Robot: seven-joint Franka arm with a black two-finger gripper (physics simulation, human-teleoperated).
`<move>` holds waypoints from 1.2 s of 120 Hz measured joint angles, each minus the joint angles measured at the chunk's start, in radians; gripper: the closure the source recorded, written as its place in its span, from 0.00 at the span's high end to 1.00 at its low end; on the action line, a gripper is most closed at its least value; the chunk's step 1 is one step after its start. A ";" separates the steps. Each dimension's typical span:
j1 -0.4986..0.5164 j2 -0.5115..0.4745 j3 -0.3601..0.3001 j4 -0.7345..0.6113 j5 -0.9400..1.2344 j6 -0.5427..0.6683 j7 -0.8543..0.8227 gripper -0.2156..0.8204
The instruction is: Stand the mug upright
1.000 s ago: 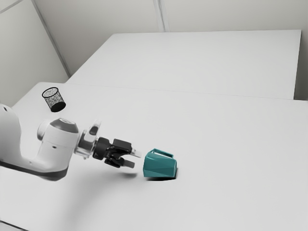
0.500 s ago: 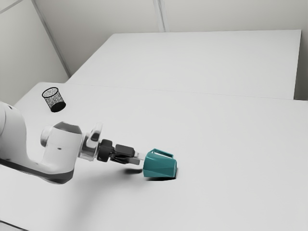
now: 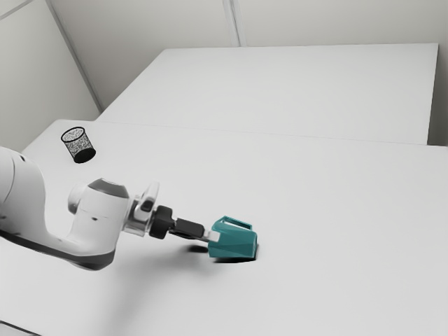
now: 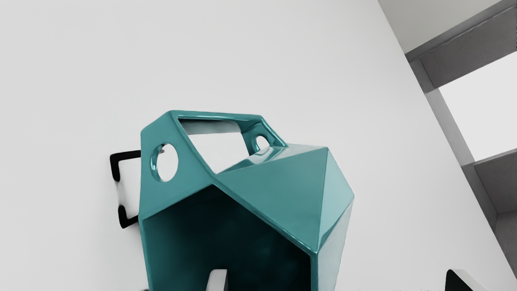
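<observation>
Since the mug [image 3: 234, 240] lay sideways, mouth facing the open gripper [image 3: 213, 236], the parted fingers [image 4: 218, 281] flanked its wall [image 4: 329, 262], presumably to pinch it for turning upright.

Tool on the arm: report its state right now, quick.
Tool: open, fingertips wide apart, one at the mouth of the teal mug, the other out past its side; not gripping it.

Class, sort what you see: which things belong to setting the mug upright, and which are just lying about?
Belongs to the job:
teal mug, on its side
hand, open, at the mug's mouth

Just there:
black mesh holder
white surface at the back
</observation>
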 joint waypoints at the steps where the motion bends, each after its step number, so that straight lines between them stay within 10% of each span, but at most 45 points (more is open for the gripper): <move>1: -0.001 0.000 0.000 0.000 0.000 0.000 0.001 0.77; 84: -0.083 0.017 0.000 0.003 -0.046 0.007 0.062 0.76; 144: -0.086 0.012 0.000 0.005 -0.060 0.008 0.078 0.31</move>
